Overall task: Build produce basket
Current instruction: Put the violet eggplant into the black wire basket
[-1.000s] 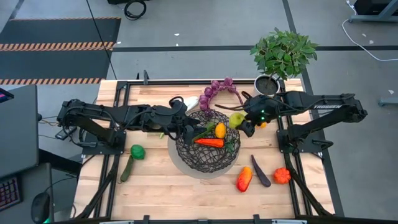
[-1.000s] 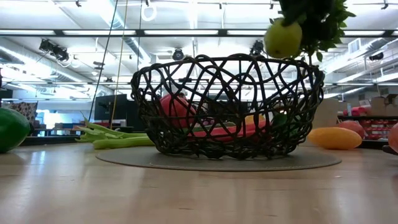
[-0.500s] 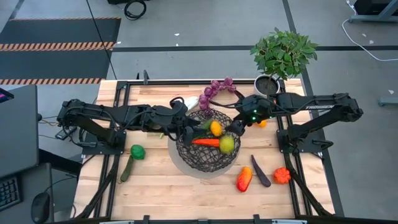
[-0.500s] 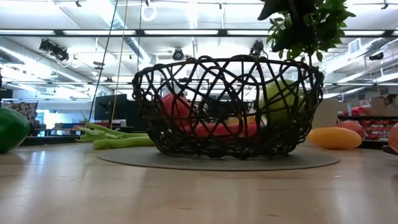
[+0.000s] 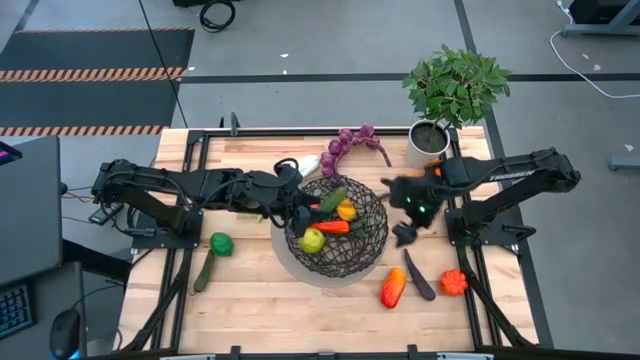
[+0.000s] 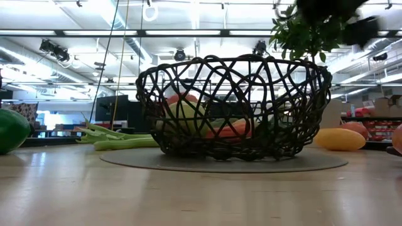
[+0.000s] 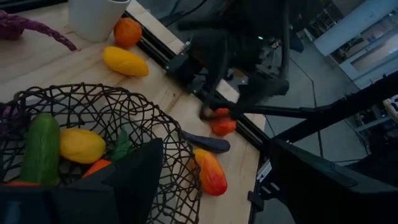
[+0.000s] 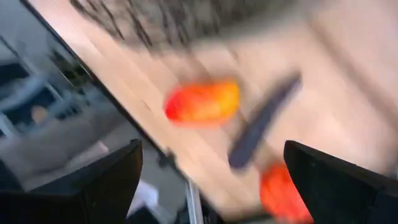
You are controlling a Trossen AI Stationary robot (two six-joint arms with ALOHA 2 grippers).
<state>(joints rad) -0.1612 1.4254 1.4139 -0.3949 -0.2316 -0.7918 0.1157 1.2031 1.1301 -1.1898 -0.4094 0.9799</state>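
High view | lemon now lying in basket, dropped since a moment ago | right gripper swinging away, jaws open, empty | left gripper waiting at rim, jaws open

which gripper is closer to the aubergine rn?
Right. The right gripper hangs open just above the aubergine, off the basket's right side. The left gripper is open at the basket's far left rim.

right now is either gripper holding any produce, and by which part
Nothing is held. The right gripper is open beside the basket; the left gripper is open and empty at its rim.
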